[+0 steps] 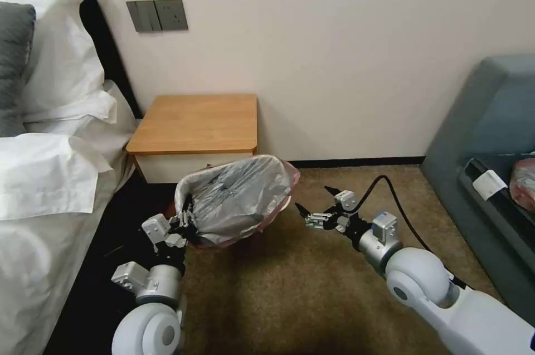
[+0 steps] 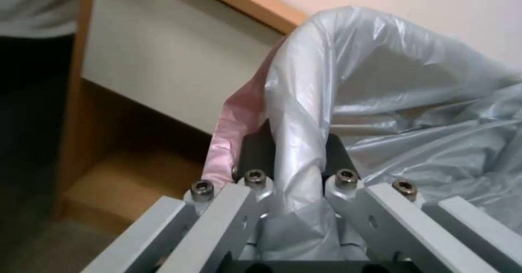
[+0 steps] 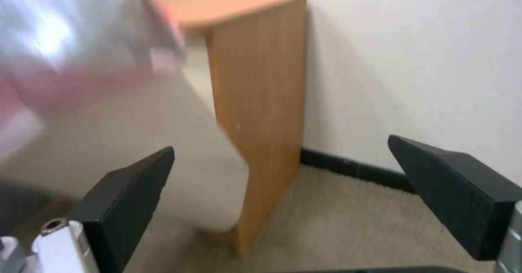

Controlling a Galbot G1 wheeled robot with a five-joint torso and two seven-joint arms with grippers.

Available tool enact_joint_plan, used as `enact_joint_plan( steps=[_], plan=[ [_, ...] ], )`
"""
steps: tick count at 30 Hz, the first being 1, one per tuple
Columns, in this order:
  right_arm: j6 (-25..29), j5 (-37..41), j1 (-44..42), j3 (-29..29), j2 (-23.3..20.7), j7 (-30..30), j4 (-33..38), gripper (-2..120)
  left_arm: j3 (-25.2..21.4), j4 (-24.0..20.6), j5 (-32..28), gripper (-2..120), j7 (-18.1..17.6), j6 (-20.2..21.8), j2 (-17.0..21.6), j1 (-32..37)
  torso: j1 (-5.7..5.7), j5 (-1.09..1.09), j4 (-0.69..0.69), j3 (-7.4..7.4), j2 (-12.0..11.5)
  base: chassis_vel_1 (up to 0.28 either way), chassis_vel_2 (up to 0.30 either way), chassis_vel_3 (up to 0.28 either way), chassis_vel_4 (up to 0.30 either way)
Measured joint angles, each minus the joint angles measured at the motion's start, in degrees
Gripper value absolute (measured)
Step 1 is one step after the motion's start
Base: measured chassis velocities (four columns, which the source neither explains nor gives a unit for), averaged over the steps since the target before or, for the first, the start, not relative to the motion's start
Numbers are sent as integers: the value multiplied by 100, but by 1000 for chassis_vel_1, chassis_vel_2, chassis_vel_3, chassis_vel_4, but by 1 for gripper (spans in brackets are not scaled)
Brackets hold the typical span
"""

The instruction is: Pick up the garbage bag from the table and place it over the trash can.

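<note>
The garbage bag (image 1: 239, 196), grey and crinkly with a pinkish rim band, is spread open over the trash can's mouth in front of the table (image 1: 195, 121). My left gripper (image 1: 185, 220) is shut on the bag's near-left rim; the left wrist view has a fold of the bag (image 2: 381, 93) pinched in my left gripper (image 2: 296, 144), the pink band beside it. My right gripper (image 1: 313, 199) hangs open just right of the bag, touching nothing. In the right wrist view my right gripper (image 3: 280, 150) stands wide open before the trash can (image 3: 206, 183), whose beige wall shows under the blurred bag (image 3: 60, 40).
A bed with white pillows (image 1: 50, 137) lies on the left, close to my left arm. A grey-blue sofa (image 1: 490, 137) stands at the right. The wall (image 1: 334, 54) runs behind the table. Brown carpet (image 1: 290, 299) stretches open between my arms.
</note>
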Motion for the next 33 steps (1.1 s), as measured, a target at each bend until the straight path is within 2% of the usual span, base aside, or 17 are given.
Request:
enact_joint_plan(
  steps=[1, 3, 5, 7, 9, 14, 24, 27, 28, 31, 33],
  plan=[
    [-17, 230, -255, 211, 128, 120, 316, 100, -3, 76, 191, 7, -2, -76, -23, -6, 0, -1, 0, 0, 0, 0, 0, 0, 0],
    [-35, 355, -324, 249, 160, 180, 421, 100, -3, 92, 233, 7, -2, -93, -27, -9, 0, -1, 0, 0, 0, 0, 0, 0, 0],
    [-323, 1823, -645, 253, 421, 1039, 1334, 100, 2, 192, 491, 7, 12, -209, -42, -37, 0, -2, 0, -1, 0, 0, 0, 0, 0],
    [-359, 2010, -657, 220, 460, 1183, 1424, 100, 3, 204, 529, 7, 20, -224, -43, -43, 0, -3, 0, -1, 0, 0, 0, 0, 0],
    [-806, 3002, -462, -297, 983, 2308, 1826, 94, 61, 294, 755, 7, 99, -339, -66, -99, 0, 0, 1, -1, 0, 0, 0, 0, 0],
    [-1018, 2836, -336, -628, 1163, 2523, 1725, 86, 67, 310, 857, 7, 138, -393, -68, -97, 0, -1, 0, 0, 0, 0, 0, 0, 0],
    [-1058, 2432, -222, -772, 1188, 2367, 1287, 79, 34, 302, 840, 7, 149, -407, -85, -103, 0, 0, 0, 0, 0, 0, 0, 0, 0],
    [-1053, 2343, -204, -808, 1187, 2306, 1189, 66, 38, 304, 826, 7, 146, -407, -100, -116, 0, 0, 0, 0, 0, 0, 0, 0, 0],
    [-1053, 2343, -204, -808, 1187, 2306, 1189, 66, 38, 304, 826, 7, 146, -407, -100, -116, 0, 0, 0, 0, 0, 0, 0, 0, 0],
    [-1049, 2278, -197, -821, 1180, 2261, 1175, 51, 40, 307, 811, 7, 137, -406, -100, -119, 0, 0, 0, 0, 0, 0, 0, 0, 0],
    [-1047, 2247, -197, -822, 1173, 2244, 1174, 47, 41, 307, 806, 7, 133, -404, -99, -119, 0, 0, 0, 0, 0, 0, 0, 0, 0]
  ],
)
